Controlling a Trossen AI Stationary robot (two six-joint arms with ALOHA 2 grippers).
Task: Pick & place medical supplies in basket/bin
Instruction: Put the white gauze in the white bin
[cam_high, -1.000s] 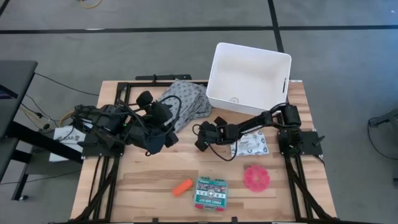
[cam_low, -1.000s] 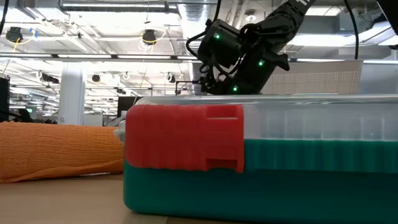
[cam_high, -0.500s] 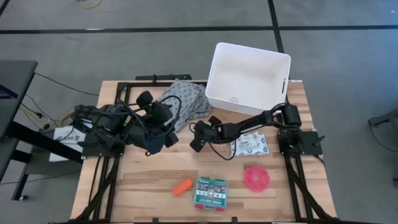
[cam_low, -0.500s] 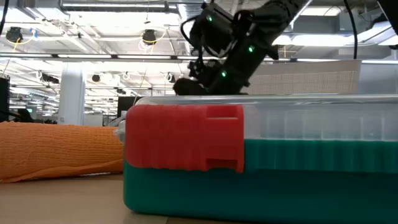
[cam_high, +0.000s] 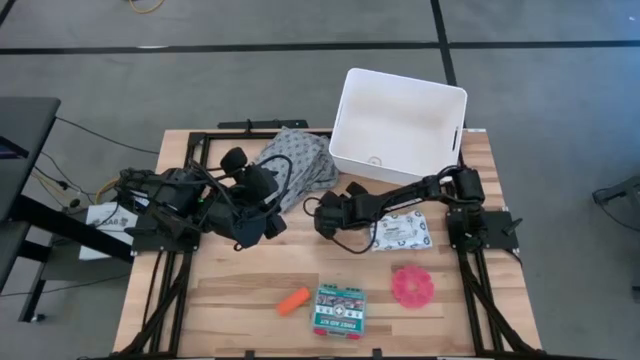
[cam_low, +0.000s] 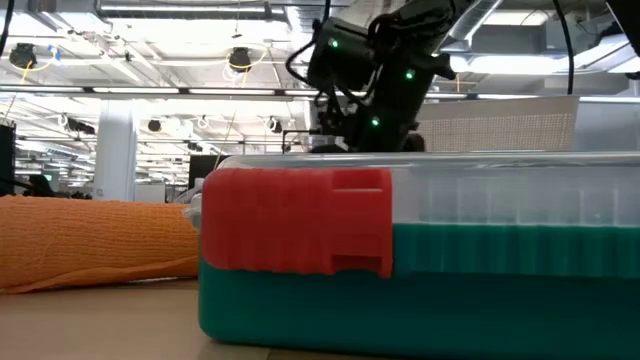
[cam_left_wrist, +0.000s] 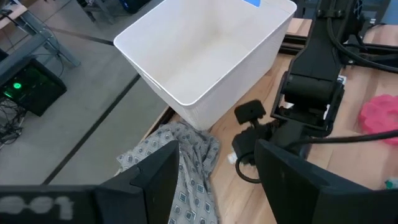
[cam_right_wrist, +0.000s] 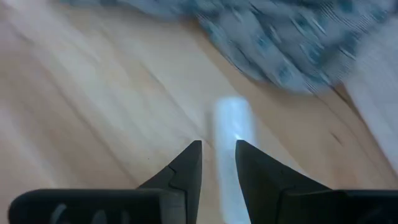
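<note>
My right hand (cam_high: 326, 218) is low over the middle of the counter (cam_high: 230, 290), reached in from the right side. Through its wrist camera I see the two fingers (cam_right_wrist: 186, 168) close together with only a narrow gap, and a pale strip (cam_right_wrist: 233, 134) lying on the wood just ahead of the tips. The fingers are not on it; the view is blurred, so I cannot say more about the strip.

The tub (cam_high: 400, 125) sits beyond that hand at the far edge of the counter, and its inside looks bare. The dotted cloth (cam_high: 300, 160) lies bunched just beside the tub, on the far side of the hand. The soft pack (cam_high: 402, 232) lies flat behind the hand, under the right forearm. The pink disc (cam_high: 412, 286) is nearer the front edge, apart from the pack. The green box (cam_high: 339, 310) and the orange tube (cam_high: 293, 300) sit side by side at the front edge, well apart from the hand; in the low view they fill the foreground.

My left hand (cam_high: 262, 190) waits over the left part of the counter, next to the cloth. Its fingers (cam_left_wrist: 155, 180) stand about half open and hold nothing.
</note>
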